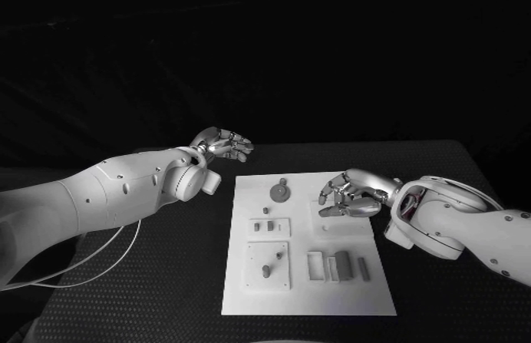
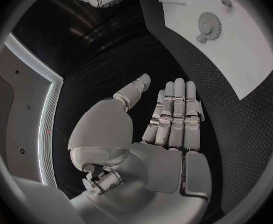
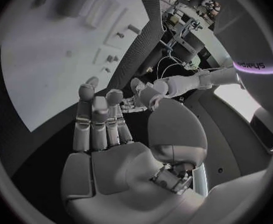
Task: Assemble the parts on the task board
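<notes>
The white task board (image 1: 310,297) lies in the middle of the black table. A round gear part (image 1: 281,193) sits near its far edge, and small pegs stand in two square insets (image 1: 268,225) (image 1: 268,265). Several bar parts (image 1: 338,265) lie flat to the right of them. My right hand (image 1: 354,193) hovers over the board's far right part with its fingers apart, holding nothing; the right wrist view shows its palm (image 3: 105,129) bare above the board (image 3: 43,69). My left hand (image 1: 222,143) is open beyond the board's far left corner, fingers straight (image 2: 173,119), with the gear (image 2: 209,23) ahead of it.
Black textured table (image 1: 166,281) surrounds the board on all sides. A white cable (image 1: 110,258) loops under my left arm. My left arm (image 3: 186,82) appears across from the right hand in the right wrist view.
</notes>
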Robot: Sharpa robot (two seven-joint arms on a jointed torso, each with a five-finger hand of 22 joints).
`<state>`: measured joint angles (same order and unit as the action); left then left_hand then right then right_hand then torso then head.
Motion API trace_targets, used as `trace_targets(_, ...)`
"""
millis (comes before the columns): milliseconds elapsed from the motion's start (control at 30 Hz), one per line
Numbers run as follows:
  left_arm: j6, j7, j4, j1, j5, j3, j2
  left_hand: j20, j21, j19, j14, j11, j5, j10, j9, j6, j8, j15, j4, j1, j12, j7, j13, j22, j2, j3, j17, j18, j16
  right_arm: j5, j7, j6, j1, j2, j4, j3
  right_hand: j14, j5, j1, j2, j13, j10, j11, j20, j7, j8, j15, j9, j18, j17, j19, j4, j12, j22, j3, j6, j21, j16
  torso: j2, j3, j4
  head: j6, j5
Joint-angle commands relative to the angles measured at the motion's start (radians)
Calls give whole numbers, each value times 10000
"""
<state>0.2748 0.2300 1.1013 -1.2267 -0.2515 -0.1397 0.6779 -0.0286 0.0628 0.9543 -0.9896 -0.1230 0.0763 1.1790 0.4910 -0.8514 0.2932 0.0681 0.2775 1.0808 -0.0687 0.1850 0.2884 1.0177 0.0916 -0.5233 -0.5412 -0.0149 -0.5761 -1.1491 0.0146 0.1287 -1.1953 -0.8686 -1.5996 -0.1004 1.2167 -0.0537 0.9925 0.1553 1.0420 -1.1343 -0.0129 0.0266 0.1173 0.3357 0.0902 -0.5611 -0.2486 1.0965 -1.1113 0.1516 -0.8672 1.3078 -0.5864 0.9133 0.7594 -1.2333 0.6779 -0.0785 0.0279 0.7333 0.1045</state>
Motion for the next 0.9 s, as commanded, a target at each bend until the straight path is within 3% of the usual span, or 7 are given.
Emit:
trace_targets(33,-175,121,18,7,53,5,21,5,42,26,-35,30,24,-54,-13,73,43,28,0,-88,-12,6,-14,-18,-15,58,-17,59,43,675,1683,-1919,20,-176,-332,-28,399,-95,-1028,-129,286,-137,83,-5,-40,268,96,-158,-25,325,-250,-776,-546,271,288,432,199,-459,-7,-19,51,-119,-166)
trace_targets(100,-166,120,9,15,53,5,32,5,42,26,-35,30,24,-55,-13,73,43,28,0,-89,-11,6,-15,-18,-15,59,-18,59,44,570,2081,-2218,21,-297,-448,-93,684,8,-1314,-57,918,-163,282,-373,-256,449,246,-496,-131,682,-466,-1190,-1374,269,52,452,529,-1063,-10,-26,56,-136,-202)
trace_targets(133,-163,121,2,21,53,5,33,5,42,25,-34,29,25,-58,-13,73,44,28,1,-90,-10,6,-16,-19,-14,60,-19,59,46,497,2217,-2333,22,-354,-483,-140,647,11,-1405,20,1158,54,291,-472,-222,526,306,-761,-132,789,-406,-1369,-1621,270,-141,351,681,-1219,-14,-30,64,-135,-223)
trace_targets(233,-172,125,-2,41,53,5,36,5,41,23,-33,27,26,-65,-14,75,43,29,2,-91,-6,6,-18,-21,-14,60,-22,59,50,-155,2950,-2153,25,-459,-621,-243,721,33,-1584,43,1325,154,293,-537,-213,611,317,-1182,-132,945,-339,-1634,-1857,257,-308,218,955,-1485,-29,-26,70,-155,-361)
trace_targets(333,-171,131,1,60,53,5,40,5,41,21,-32,24,26,-72,-15,77,43,29,2,-93,-3,6,-21,-23,-14,62,-25,59,54,-1162,3445,-2424,39,-509,-735,-313,878,28,-1594,-102,1359,98,316,-564,-248,680,339,-1343,-132,1114,-353,-1554,-1950,255,-268,287,1078,-1649,-26,-13,64,-153,-431)
trace_targets(500,-175,131,17,80,53,5,43,6,42,19,-31,20,26,-81,-16,80,43,31,-1,-100,1,7,-24,-26,-16,64,-29,60,59,-478,4151,-2387,49,-664,-774,-464,1078,33,-1846,-335,1356,-69,383,-628,-314,665,403,-1520,-132,1238,-367,-1444,-2052,236,-160,338,1232,-1823,-38,-9,70,-79,-467)
trace_targets(900,-181,110,29,79,53,5,49,9,43,15,-30,15,25,-90,-19,85,43,33,-11,-125,2,10,-30,-34,-12,76,-41,62,73,-476,4827,-3111,87,-868,-857,-559,1210,31,-2332,-219,1322,-189,447,-680,-383,586,457,-1686,-132,1293,-341,-1411,-2097,214,-172,554,1335,-1959,-24,-12,51,92,-532)
